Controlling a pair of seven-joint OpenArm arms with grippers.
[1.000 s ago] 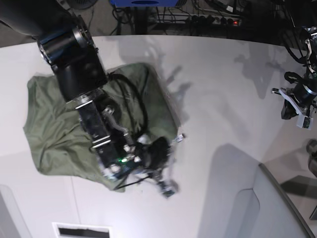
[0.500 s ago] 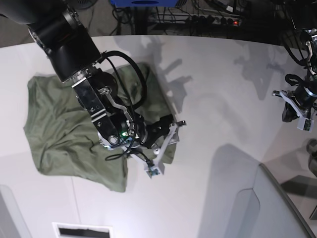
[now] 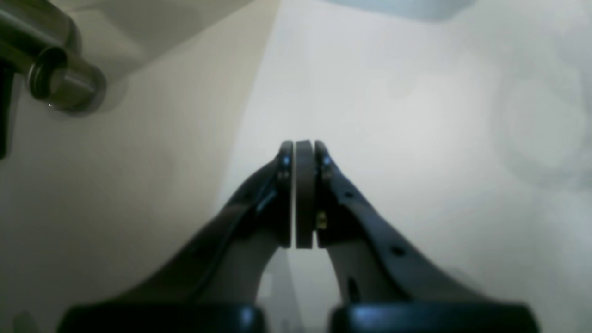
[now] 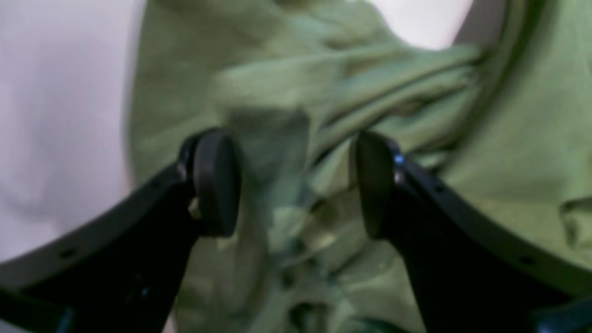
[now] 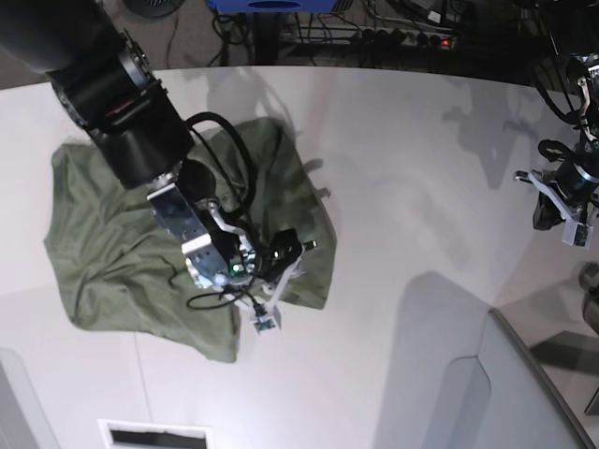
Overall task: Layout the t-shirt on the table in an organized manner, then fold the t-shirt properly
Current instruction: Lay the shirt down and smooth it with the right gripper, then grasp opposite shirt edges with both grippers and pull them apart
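**Right hand open over green shirt, left hand shut off to the side**

Right hand (image 4: 296,185) hovers w/ pads spread apart, nothing between them; crumpled fabric lies just below the gap in the wrist view. From the base view this hand (image 5: 285,257) sits over the shirt's edge nearest desk centre, black arm reaching in across the cloth.

Olive-green, wrinkly short-sleeved cotton t-shirt (image 5: 103,243) lies bunched on the large smooth white desk (image 5: 402,187), toward that view's left. Folds and ridges all over, not flat; neckline curve shows at top right of the right wrist view (image 4: 504,69).

Left hand (image 3: 304,194) is pressed together, pads touching, holding nothing, above bare desk surface. In base view it (image 5: 562,201) sits at the far right edge, well apart from the shirt. Grey-white raised panel w/ dark rim (image 5: 496,393) at lower right.
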